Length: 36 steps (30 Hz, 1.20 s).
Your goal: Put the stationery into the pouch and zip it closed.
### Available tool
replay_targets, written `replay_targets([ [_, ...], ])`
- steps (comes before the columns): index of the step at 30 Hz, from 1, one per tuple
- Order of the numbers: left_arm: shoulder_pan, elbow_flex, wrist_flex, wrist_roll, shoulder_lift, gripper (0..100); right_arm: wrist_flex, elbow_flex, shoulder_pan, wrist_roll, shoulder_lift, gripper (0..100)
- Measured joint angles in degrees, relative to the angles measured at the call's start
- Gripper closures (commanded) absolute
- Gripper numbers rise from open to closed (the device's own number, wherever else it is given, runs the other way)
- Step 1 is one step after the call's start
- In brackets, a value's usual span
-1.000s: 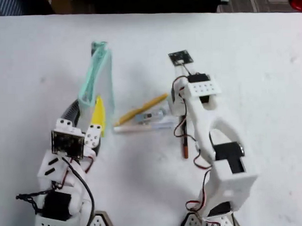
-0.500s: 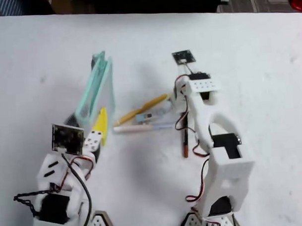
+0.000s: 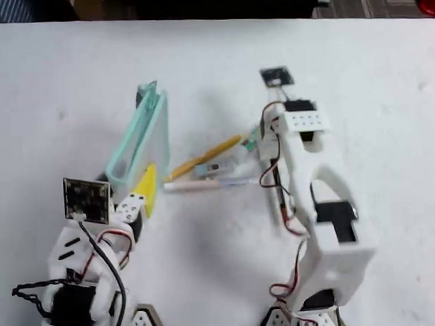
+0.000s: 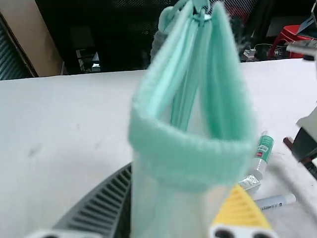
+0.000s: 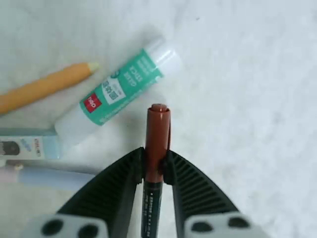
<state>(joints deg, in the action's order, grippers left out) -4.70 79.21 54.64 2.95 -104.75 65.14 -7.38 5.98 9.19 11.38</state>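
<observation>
Standing at the left of the counter [image 3: 57, 68], the pouch [image 3: 138, 141] is held on edge by the left gripper [image 3: 125, 182], whose jaws, one grey and one yellow, pinch its near end. Its teal zip rim gapes as a long, narrow slot facing up. The slot's long axis runs from those jaws away toward the far side of the counter, leaning slightly right.

Just right of the pouch, between the two arms, the loose stationery lies flat on the counter. An orange pencil [image 3: 203, 156] lies slantwise, with a glue stick [image 3: 235, 162] beside its far end. A pale pen [image 3: 197, 184] lies crosswise nearer the arms.

Further right, the right gripper [image 5: 154, 163] has its jaws closed on a brown pen [image 5: 157, 134]. The pen's long axis runs along the jaws, with the capped tip poking out past them just short of the glue stick.

The coming move appears to turn on one relation. The pouch mouth lies to the left of the held pen, across the loose items, and the left arm is already occupied keeping it open. Pen and slot look roughly parallel, both running near to far. The right arm would likely need to carry the pen leftward above the pencil and glue stick. It could then tip the pen down into the slot lengthwise, since a pen lying across so narrow an opening would probably catch on the rim.
</observation>
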Motion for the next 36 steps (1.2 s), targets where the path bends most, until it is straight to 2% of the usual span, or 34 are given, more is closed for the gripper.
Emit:
replay_targets([
  [7,0.09,0.00,0.00,0.18,0.00,81,3.69,0.00,-0.18,0.00,-21.71,98.2],
  [15,0.09,0.00,0.00,0.18,0.00,81,3.78,0.00,0.62,0.00,-39.47,98.2],
  [24,0.09,3.69,-5.45,0.26,0.00,81,-1.67,0.00,13.45,0.00,-51.08,98.2],
  [36,0.00,3.69,-5.89,0.26,0.09,81,-24.09,0.00,30.42,0.00,-60.75,98.2],
])
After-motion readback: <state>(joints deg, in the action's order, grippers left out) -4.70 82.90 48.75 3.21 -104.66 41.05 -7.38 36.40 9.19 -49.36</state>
